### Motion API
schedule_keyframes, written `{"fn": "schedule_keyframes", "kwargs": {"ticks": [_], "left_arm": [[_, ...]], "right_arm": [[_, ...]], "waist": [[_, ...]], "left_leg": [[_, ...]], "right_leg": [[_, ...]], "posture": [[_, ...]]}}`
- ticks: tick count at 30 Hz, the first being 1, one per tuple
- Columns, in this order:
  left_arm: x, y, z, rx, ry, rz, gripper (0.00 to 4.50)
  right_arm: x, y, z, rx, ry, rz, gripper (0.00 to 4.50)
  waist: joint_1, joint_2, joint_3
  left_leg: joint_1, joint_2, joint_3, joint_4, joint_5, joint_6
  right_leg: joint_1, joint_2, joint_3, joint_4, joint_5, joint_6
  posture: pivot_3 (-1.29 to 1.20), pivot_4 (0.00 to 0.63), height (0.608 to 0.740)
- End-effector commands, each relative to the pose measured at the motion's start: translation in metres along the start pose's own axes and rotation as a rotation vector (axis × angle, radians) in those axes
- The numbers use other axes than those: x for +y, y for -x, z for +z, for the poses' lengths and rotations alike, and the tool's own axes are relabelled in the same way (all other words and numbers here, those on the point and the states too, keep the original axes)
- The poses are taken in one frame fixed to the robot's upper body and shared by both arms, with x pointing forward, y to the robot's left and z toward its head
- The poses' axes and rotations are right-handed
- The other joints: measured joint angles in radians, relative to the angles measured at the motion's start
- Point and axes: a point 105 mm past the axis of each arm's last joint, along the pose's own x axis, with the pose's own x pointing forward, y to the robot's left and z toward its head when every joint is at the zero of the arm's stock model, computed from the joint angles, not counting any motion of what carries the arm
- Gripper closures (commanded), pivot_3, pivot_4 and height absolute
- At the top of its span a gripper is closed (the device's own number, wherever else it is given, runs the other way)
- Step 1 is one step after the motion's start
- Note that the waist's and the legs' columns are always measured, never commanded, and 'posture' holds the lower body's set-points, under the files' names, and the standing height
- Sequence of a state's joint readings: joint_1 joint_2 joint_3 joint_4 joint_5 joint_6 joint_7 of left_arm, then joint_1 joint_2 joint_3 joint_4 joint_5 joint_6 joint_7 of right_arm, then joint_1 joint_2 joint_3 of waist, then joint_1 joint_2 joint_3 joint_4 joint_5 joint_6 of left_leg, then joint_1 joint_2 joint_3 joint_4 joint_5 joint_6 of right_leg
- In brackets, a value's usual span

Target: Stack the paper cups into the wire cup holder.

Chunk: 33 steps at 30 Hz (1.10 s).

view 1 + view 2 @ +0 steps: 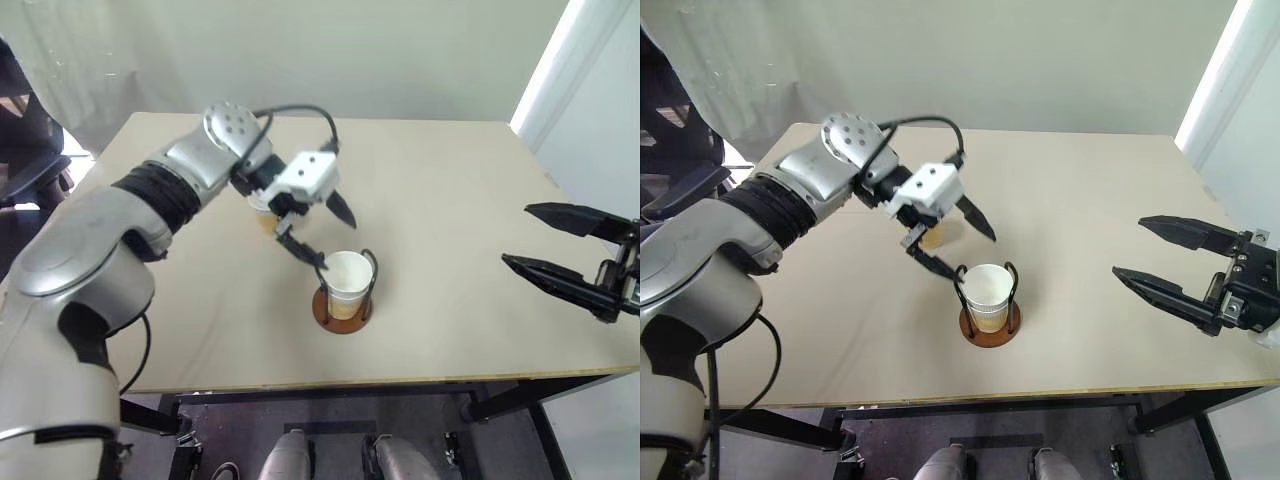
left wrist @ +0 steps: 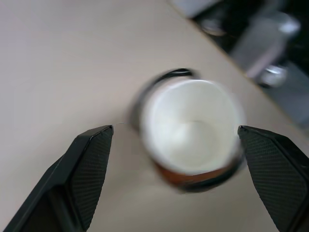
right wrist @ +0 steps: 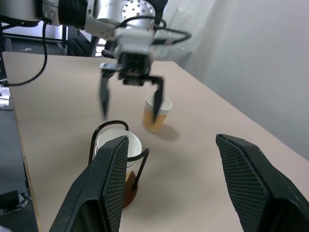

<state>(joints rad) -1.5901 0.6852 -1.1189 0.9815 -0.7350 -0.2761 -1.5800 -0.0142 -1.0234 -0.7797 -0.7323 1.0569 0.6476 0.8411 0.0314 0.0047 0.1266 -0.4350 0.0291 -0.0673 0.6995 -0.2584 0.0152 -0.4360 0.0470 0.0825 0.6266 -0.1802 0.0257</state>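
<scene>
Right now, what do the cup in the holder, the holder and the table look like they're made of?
Cup: likely paper, matte, white inside, tan wall.
Holder: thin dark wire loops, probably metal, on a reddish-brown disc, perhaps wood.
Table: smooth beige top with a pale layered edge, maybe plywood.

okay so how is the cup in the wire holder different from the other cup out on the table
The cup in the wire cup holder stands inside the wire cup holder, ringed by its loops; the loose cup stands on the bare table. The holder cup is nearer the table's front edge; the loose cup is farther back, behind the open left gripper. Both are upright, tan with white rims, and neither is gripped.
</scene>
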Motion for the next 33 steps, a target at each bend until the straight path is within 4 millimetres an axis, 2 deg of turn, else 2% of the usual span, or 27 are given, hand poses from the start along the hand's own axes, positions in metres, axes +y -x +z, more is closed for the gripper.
{"fn": "schedule_keyframes", "kwargs": {"ticks": [1,3,5,12,19,25,29,33], "left_arm": [[0.019,0.045,-0.021,0.071,0.117,0.269,0.07],[0.022,0.061,-0.047,0.167,0.192,0.418,0.07],[0.018,0.065,-0.067,0.218,0.254,0.472,0.07],[0.010,0.065,-0.099,0.230,0.381,0.585,0.07],[0.009,0.052,-0.115,0.191,0.436,0.659,0.07],[0.000,0.039,-0.124,0.160,0.496,0.619,0.07],[-0.006,0.030,-0.135,0.200,0.506,0.613,0.07],[-0.001,0.027,-0.141,0.264,0.468,0.668,0.07]], "right_arm": [[-0.003,-0.001,0.008,-0.015,0.041,0.015,1.56],[-0.005,-0.001,0.009,-0.019,0.043,0.024,1.56],[-0.006,-0.002,0.009,-0.017,0.046,0.032,1.56],[-0.009,-0.005,0.008,-0.016,0.048,0.052,1.56],[-0.010,-0.006,0.008,-0.012,0.049,0.059,1.56],[-0.011,-0.004,0.009,0.003,0.053,0.062,1.56],[-0.010,-0.004,0.010,0.011,0.053,0.066,1.56],[-0.010,-0.005,0.012,0.011,0.055,0.071,1.56]], "waist": [[-0.001,0.000,0.000],[-0.006,0.001,0.000],[-0.006,0.001,0.000],[0.010,0.001,0.000],[0.014,0.001,0.000],[0.013,0.000,0.000],[0.012,0.001,0.000],[0.012,0.000,0.000]], "left_leg": [[0.000,0.000,0.000,0.000,0.000,0.000],[0.000,0.000,0.000,0.000,0.000,0.000],[0.000,0.000,0.000,-0.001,0.000,0.000],[-0.001,-0.001,0.001,0.000,0.000,0.001],[0.000,-0.007,0.002,0.000,0.001,0.002],[0.000,-0.009,0.002,0.000,0.002,0.003],[0.001,-0.009,0.001,0.000,0.002,0.003],[0.002,-0.010,0.002,0.000,0.002,0.004]], "right_leg": [[0.000,0.000,0.000,0.000,0.000,0.000],[-0.001,0.000,0.000,0.000,0.000,0.000],[-0.001,0.000,0.001,0.000,0.000,0.000],[-0.001,0.000,0.001,-0.001,-0.003,0.004],[-0.001,0.000,0.004,0.000,-0.005,0.006],[-0.001,-0.002,0.005,0.000,-0.006,0.008],[0.000,-0.003,0.006,0.001,-0.006,0.008],[0.000,-0.003,0.005,0.001,-0.006,0.009]], "posture": [[0.00,0.150,0.740],[0.00,0.150,0.740],[0.00,0.150,0.740],[0.00,0.150,0.740],[0.00,0.150,0.740],[0.00,0.150,0.740],[0.00,0.150,0.740],[0.00,0.150,0.740]]}}
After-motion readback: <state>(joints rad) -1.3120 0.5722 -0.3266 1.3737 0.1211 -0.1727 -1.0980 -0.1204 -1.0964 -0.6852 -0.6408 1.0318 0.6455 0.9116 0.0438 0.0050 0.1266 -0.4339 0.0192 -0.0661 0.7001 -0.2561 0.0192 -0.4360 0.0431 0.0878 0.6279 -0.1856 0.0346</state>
